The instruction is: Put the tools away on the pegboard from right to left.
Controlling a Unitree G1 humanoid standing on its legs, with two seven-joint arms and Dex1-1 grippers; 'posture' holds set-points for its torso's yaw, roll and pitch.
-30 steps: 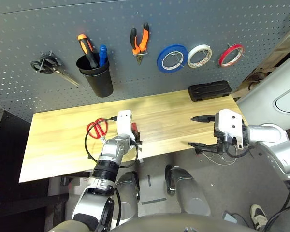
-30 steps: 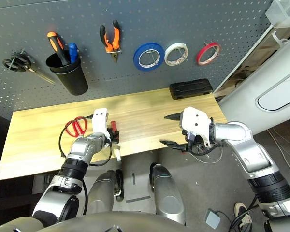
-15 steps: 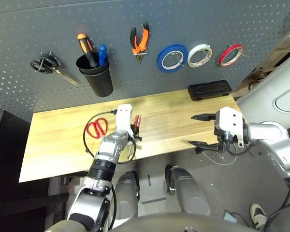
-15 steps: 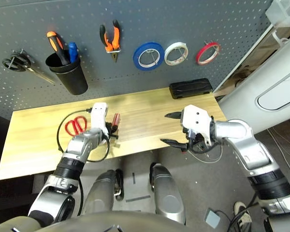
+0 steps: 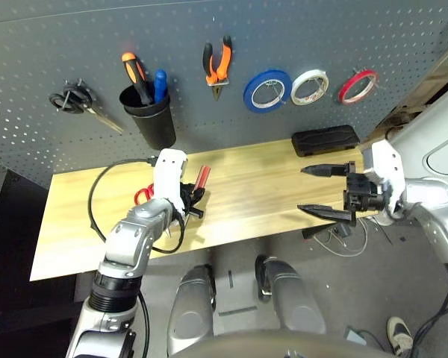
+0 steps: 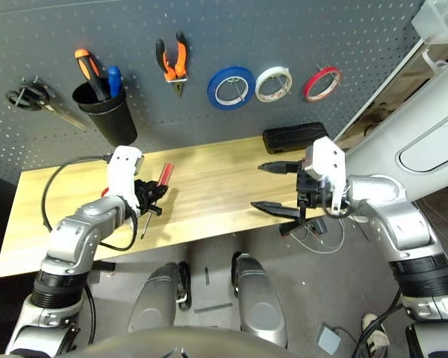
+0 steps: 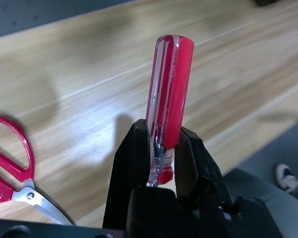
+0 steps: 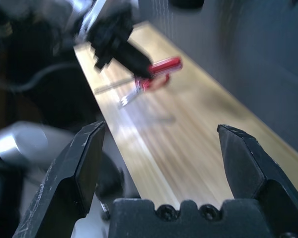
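The left gripper [image 7: 161, 148] is clamped narrowly on the red-handled screwdriver [image 7: 168, 94], both black fingers [image 7: 131, 163] pressing the lower end of the handle; the handle sticks out past the fingertips and is held clear of the table [image 5: 269, 194]. In the head views this gripper sits over the table's left-middle part, the red handle pointing toward 1 o'clock from the fingers and a thin metal shaft running down toward 7 o'clock below the grip. The red-handled scissors [image 7: 10, 171] lie flat on the wood just beside the gripper, at about 9 o'clock from it in the left eye view, partly hidden behind the white wrist housing. The right gripper [image 5: 327, 192] stands wide open and holds nothing, its two fingers spread far apart and pointing toward the left arm, over the table's right front edge. On the pegboard [image 5: 358, 30] the red tape ring [image 5: 357, 85] hangs at the far right, the white roll [image 5: 308, 86] and blue roll [image 5: 266, 89] at 9 o'clock from it, then the pliers [image 5: 216, 67]. The black cup [image 5: 149, 115], farther left, holds an orange-handled and a blue-handled tool, and the black-handled scissors [image 5: 78, 104] hang at the far left. A black case [image 5: 325, 139] lies at the table's back right, against the board.
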